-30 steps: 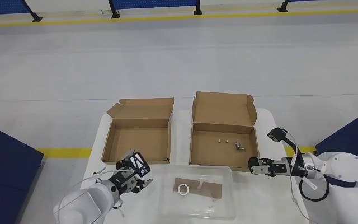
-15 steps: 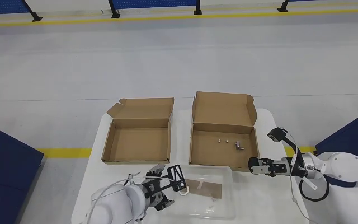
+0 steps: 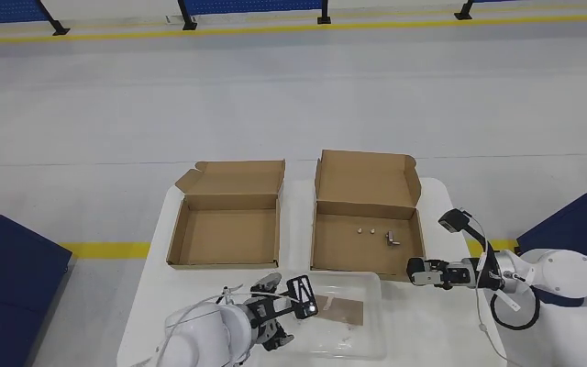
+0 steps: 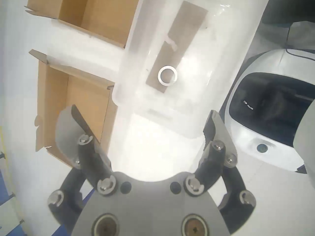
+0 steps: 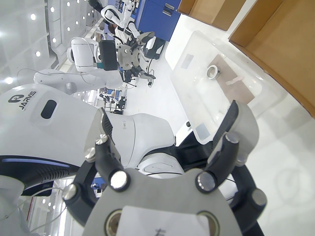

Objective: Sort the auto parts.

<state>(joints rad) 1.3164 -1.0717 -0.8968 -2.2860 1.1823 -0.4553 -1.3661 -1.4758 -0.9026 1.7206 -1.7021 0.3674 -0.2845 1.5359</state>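
Note:
A silver ring [image 4: 167, 75] lies on a brown cardboard strip [image 4: 179, 40] inside the clear plastic bin [image 4: 128, 50]. A small white torn patch shows farther along the strip. My left gripper [image 4: 144, 116] hangs open above the bin's near end, a short way from the ring, with nothing between its fingers. In the top view it [image 3: 300, 297] is over the bin's left edge. My right gripper [image 3: 415, 272] stands open and empty beside the bin's right end, by the right box's front corner. From the right wrist view, the ring [image 5: 212, 71] lies flat on the strip.
Two open cardboard boxes stand behind the bin. The left box [image 3: 225, 234] shows a bare floor. The right box [image 3: 367, 240] holds a few small metal parts [image 3: 393, 239]. The table's right edge runs under the right arm.
My left arm has swung right from the table's front left corner to the bin's left edge, its gripper staying open. The right arm has kept still.

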